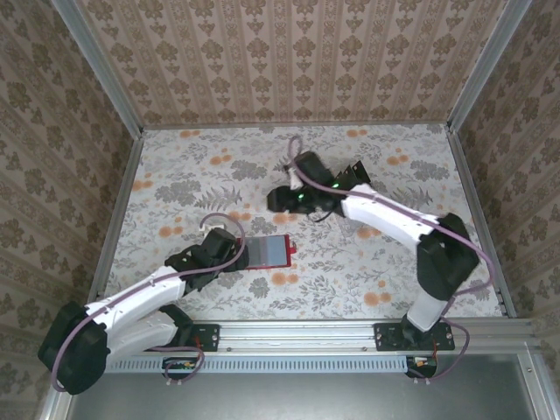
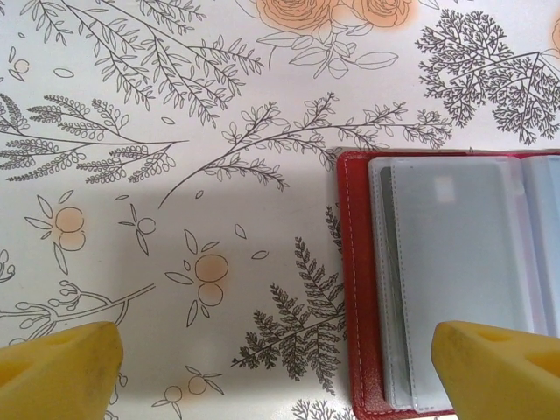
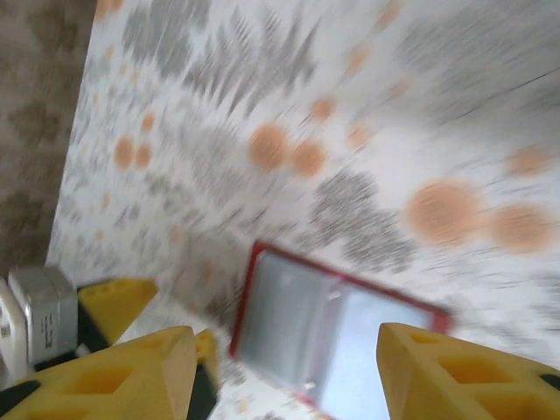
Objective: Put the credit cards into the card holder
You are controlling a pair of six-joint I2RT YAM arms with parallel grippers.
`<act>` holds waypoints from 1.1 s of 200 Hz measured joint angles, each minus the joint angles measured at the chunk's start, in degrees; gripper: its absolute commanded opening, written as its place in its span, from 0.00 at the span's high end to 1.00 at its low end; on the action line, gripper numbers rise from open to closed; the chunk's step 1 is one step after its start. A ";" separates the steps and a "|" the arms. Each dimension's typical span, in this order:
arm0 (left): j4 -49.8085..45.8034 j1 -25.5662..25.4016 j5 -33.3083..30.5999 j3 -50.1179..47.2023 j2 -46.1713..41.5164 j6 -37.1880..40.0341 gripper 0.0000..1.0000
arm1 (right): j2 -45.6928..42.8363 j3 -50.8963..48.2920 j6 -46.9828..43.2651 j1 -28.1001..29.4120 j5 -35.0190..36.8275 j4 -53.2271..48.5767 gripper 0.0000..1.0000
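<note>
Left claw (image 1: 236, 251): near side of the surface (image 1: 394, 262), spread wide and held low at the left edge of the wallet (image 1: 267, 252). One yellow fingertip (image 2: 57, 367) is over bare cloth, the other is over the wallet's sleeves.
Wallet: red, lying open and flat near the middle of the surface, with its clear grey-blue sleeves facing up.
Right claw (image 1: 282, 199): beyond the wallet, above the surface, with its fingers partly apart. Its own camera view is blurred, and the open wallet shows through the gap.
Surface: pale cloth with grey leaves and orange flowers.
Walls (image 1: 280, 61): brown patterned wallpaper, farthest back.
</note>
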 measured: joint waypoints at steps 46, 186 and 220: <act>0.20 2.10 1.27 0.92 0.81 1.53 0.00 | -0.26 1.84 -10.14 -7.93 17.44 -12.94 0.48; 0.20 3.98 3.26 1.29 1.22 2.99 0.00 | 21.24 19.12 -23.34 -11.61 39.58 -21.92 0.54; 0.22 3.98 3.26 1.29 1.84 2.99 0.00 | 23.87 21.22 -23.96 -12.98 39.82 -22.40 0.54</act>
